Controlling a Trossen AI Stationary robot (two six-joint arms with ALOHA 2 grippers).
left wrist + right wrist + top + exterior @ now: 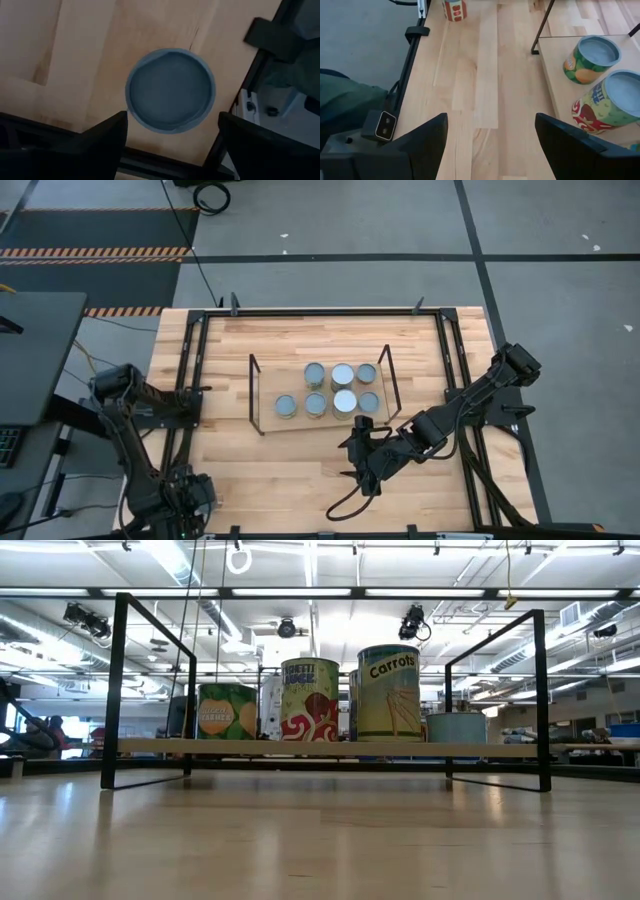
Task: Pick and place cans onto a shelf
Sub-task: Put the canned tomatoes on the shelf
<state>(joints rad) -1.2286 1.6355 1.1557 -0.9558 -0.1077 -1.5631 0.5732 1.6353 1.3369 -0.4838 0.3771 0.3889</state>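
Cans (343, 375) with grey lids crowd your shelf (262, 392), leaving bare wood at its left end. Left gripper (170, 145) hangs released over a lone can (170, 90); right gripper (490, 145), released, sits beside the shelf's front edge.

Left arm folded at near left corner of bench (250, 480), elbow out past left edge, wrist turned down. Left tool (190, 498) hangs low at near left, fingers (102, 142) spread wide apart, pointing straight down, nothing between them.

Right arm reaches in from far right side, stretched diagonally toward near middle of bench, forearm low. Right tool (362, 452) sits right of centre, near side, aimed left along bench; fingers (427, 137) parted wide, nothing held.
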